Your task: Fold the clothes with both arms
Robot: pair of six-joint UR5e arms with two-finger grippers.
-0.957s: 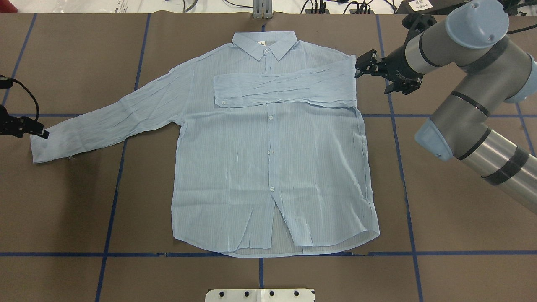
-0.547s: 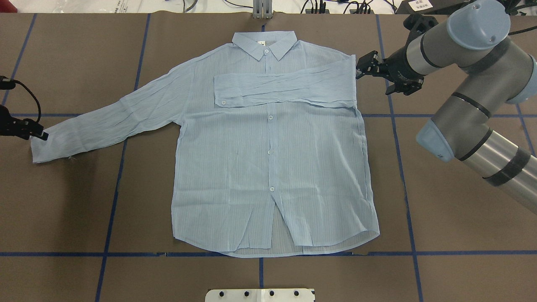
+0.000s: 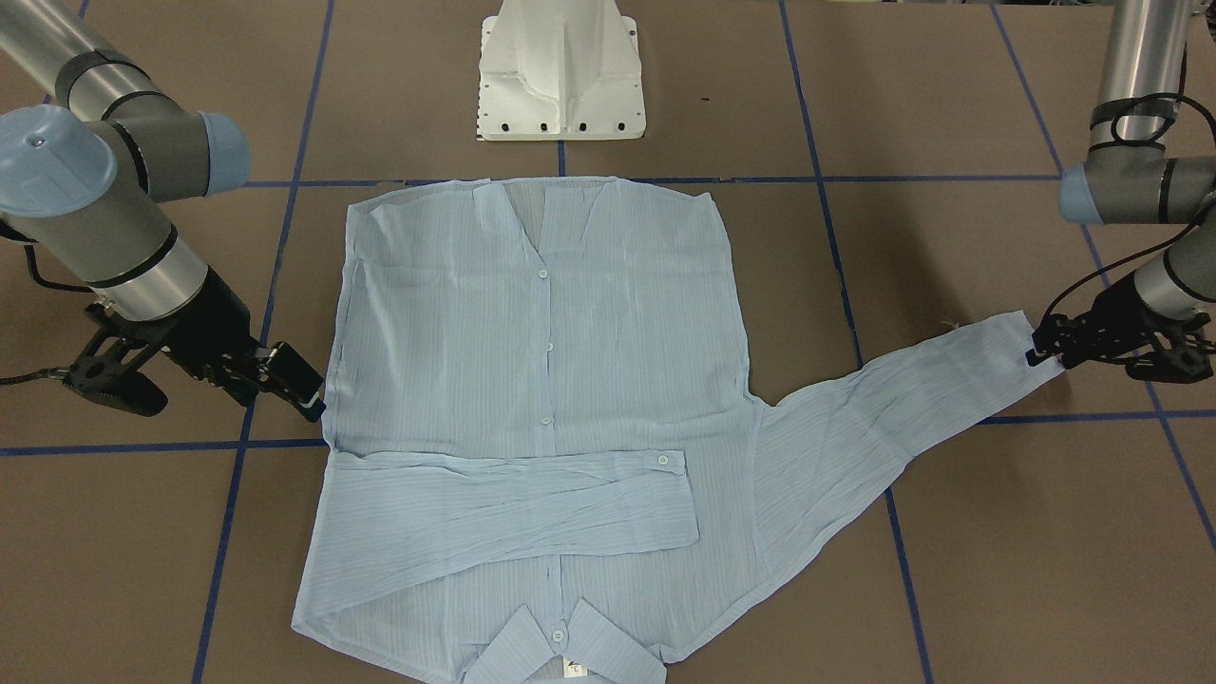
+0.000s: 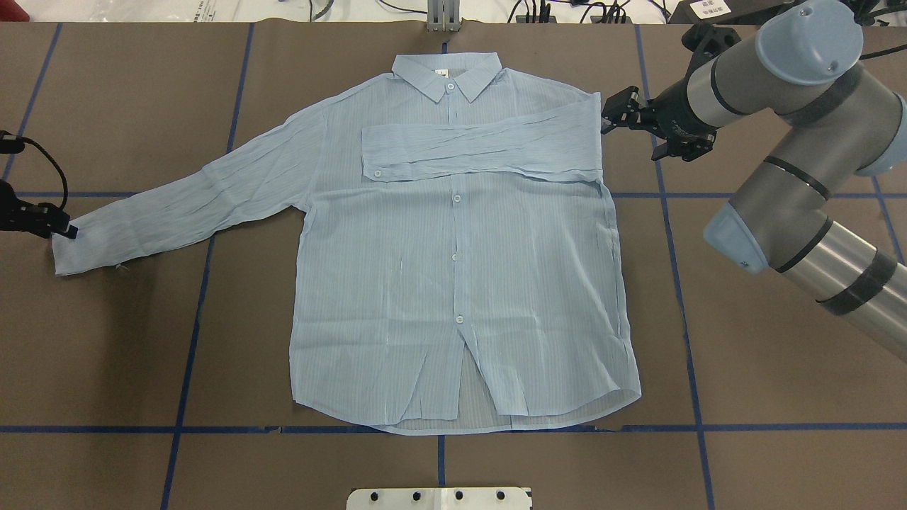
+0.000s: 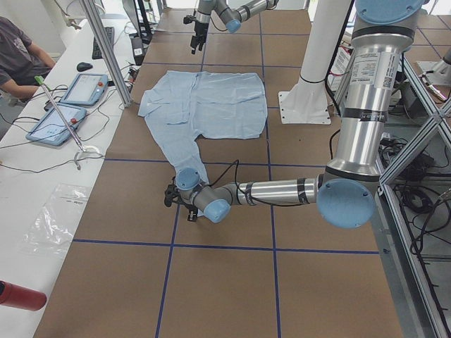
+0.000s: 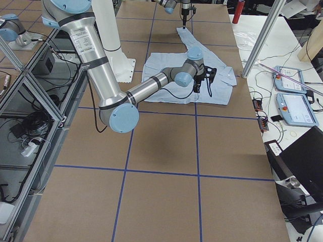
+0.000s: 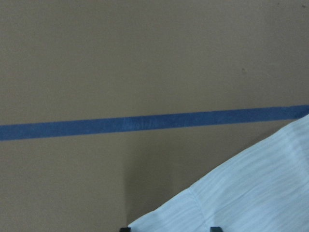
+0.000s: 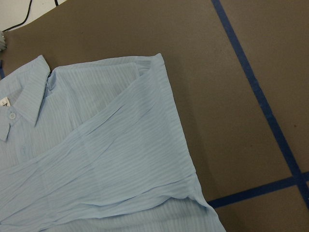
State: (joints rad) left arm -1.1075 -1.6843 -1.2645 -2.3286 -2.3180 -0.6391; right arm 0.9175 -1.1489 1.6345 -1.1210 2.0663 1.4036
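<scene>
- Surface: a brown tabletop (image 4: 106,340) marked into squares by blue tape lines (image 4: 191,333). The shirt (image 4: 453,283) lies flat at its middle, front up and buttoned.
- Room: beyond the shirt's collar (image 4: 446,74) stands a white bench (image 5: 42,162) carrying two tablets (image 5: 84,88) and cables; a person (image 5: 17,56) sits at it. Beyond the shirt's hem (image 4: 453,421) is the white pedestal base (image 3: 560,76).
- Shirt: one sleeve (image 4: 482,145) is folded across the chest, just below the collar. The other sleeve (image 4: 184,205) stretches flat away from the body.
- My left jaws: apart, low at the cuff (image 4: 67,251) of the outstretched sleeve; the cuff corner lies between the tips.
- My right jaws: apart, holding nothing, just beside the shoulder edge where the folded sleeve turns.
- Edges: the hem lies along a tape line. Bare tabletop shows on every side of the shirt.
</scene>
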